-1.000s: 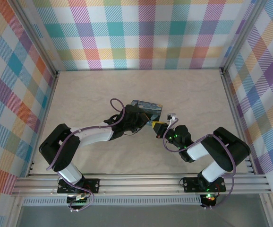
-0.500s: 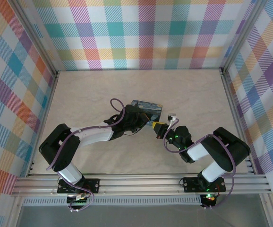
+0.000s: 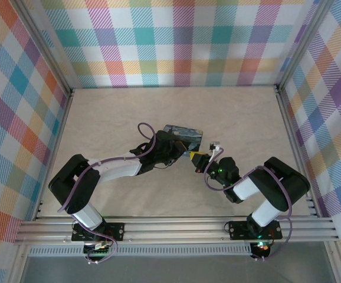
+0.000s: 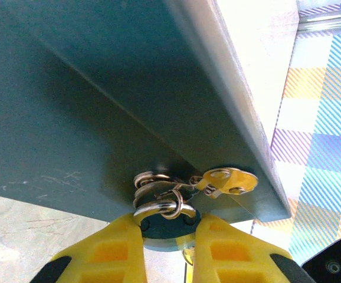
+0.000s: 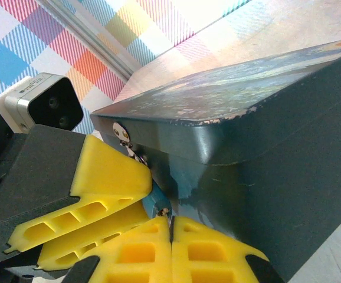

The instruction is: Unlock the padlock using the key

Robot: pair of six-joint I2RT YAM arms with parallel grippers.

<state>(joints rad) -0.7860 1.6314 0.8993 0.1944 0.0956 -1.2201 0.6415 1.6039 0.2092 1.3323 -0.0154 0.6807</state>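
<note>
Left wrist view looks up along the dark side of the tin [image 4: 99, 106], where the padlock [image 4: 160, 219] hangs from a brassy clasp [image 4: 226, 180] at the tin's lower edge. The left gripper [image 4: 166, 230] has its yellow pads clenched on the small dark body of the lock, one on each side, and the silvery shackle loops just above them.

From the right wrist, the right gripper [image 5: 170, 225] has its pads pressed flat together directly under the lock, almost touching the left fingers [image 5: 99, 177]. Whether a key is pinched in that seam I cannot tell; nothing of it shows clearly.

From above, both grippers meet at the near right corner of the tin [image 3: 182, 132], left gripper [image 3: 183, 152] beside right gripper [image 3: 197, 158], on the pale table [image 3: 247, 112]. Over the last second almost nothing has moved: the right arm's elbow has drawn in a touch, while both sets of fingertips stay where they were. That suggests a slow, fine stage, most likely lining up or turning the key in the lock. The shackle still looks closed through the clasp, so unlocking seems not yet done.
</note>
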